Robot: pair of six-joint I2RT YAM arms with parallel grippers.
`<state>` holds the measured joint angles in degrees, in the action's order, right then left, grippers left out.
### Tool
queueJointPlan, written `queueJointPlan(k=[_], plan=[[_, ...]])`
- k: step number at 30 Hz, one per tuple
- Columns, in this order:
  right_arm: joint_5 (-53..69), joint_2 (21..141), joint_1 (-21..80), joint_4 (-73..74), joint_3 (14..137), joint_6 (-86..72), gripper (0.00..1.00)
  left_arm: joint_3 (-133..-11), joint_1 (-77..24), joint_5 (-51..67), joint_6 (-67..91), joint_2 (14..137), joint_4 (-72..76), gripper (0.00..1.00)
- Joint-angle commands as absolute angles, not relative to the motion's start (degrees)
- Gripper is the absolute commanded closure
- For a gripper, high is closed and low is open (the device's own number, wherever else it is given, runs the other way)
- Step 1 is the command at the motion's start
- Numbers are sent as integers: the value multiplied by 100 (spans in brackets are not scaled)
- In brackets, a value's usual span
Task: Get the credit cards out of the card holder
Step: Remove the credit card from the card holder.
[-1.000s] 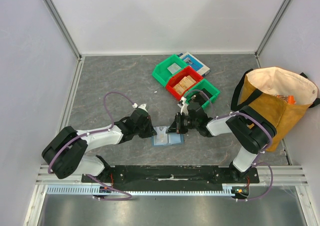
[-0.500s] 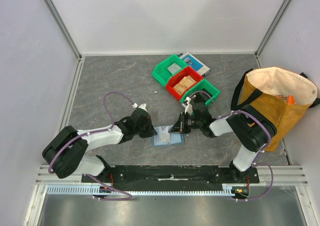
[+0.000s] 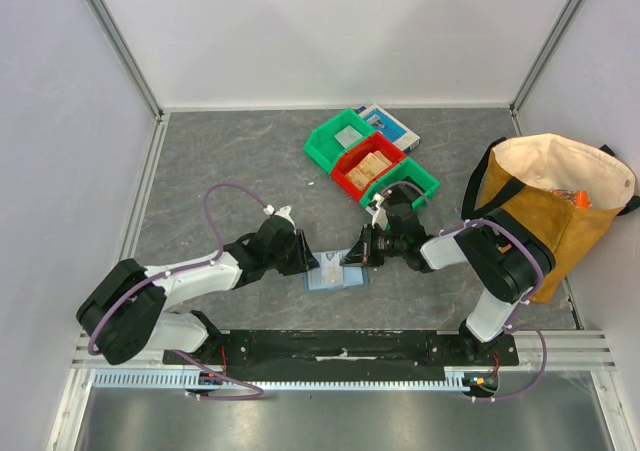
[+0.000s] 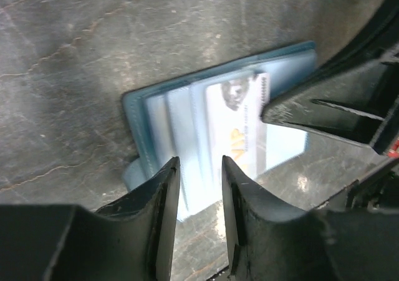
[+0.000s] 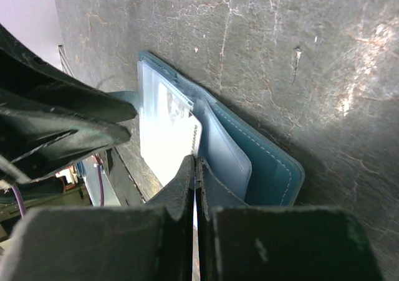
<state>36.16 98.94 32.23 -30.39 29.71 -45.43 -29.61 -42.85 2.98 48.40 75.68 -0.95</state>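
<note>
We work on sliding a credit card [image 4: 240, 128] out of the card holder [image 4: 140, 116]
The card holder lies open between our grippers, the pale credit card poking from its pocket. Our right gripper [image 5: 195, 164], fingers pressed together, sits right at the card's edge. Our left gripper [image 4: 201, 169], fingers a little apart, hangs over the holder's near side. Next, we think, left must pin the holder while right pulls the card

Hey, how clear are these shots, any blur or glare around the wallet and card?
Left wrist view: left fingers dark and blurred, card holder soft at its near edge, credit card fairly sharp. Right wrist view: right fingers out of focus, table crisp with a bright sheen on the right. Top view: even light, faint shadows.
</note>
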Motion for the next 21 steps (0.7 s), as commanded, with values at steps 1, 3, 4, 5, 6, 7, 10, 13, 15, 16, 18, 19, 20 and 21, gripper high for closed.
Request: queueJointPlan(k=[1,3,4,5,6,7,10,13,15,16,18,19,20,21], plan=[[3603,9888,3226,-2830,3076,-4403,100,-3216,-4438,553,4782,7277,-53,59],[3612,9914,3226,-2848,3085,-4412,100,-3383,-4456,694,4755,7435,-53,61],[3612,9931,3226,-2856,3085,-4403,100,-3427,-4465,694,4755,7514,-53,64],[3621,9932,3226,-2865,3085,-4421,100,-3428,-4465,668,4764,7593,-53,68],[3621,9932,3226,-2883,3094,-4412,100,-3436,-4474,633,4790,7663,-44,73],[3621,9914,3226,-2865,3094,-4412,100,-3419,-4465,581,4825,7716,-18,79],[3621,9932,3226,-2857,3102,-4395,100,-3331,-4456,571,4860,7953,-18,93],[3621,9958,3226,-2856,3120,-4386,100,-3270,-4474,606,4887,8147,156,98],[3621,9958,3225,-2848,3111,-4368,100,-3200,-4474,615,4939,8226,219,98],[3621,9949,3226,-2804,3120,-4342,100,-3164,-4474,598,4957,8253,220,98],[3455,9888,3217,-2568,3146,-4202,100,-3112,-4465,475,4992,8244,150,98],[3341,9801,3217,-2445,3155,-4097,100,-3068,-4474,431,4992,8227,132,98],[3244,9748,3208,-2313,3155,-4009,100,-3024,-4465,387,5001,8192,141,98],[3217,9712,3208,-2190,3181,-3938,100,-2980,-4465,343,5010,8148,141,98]])
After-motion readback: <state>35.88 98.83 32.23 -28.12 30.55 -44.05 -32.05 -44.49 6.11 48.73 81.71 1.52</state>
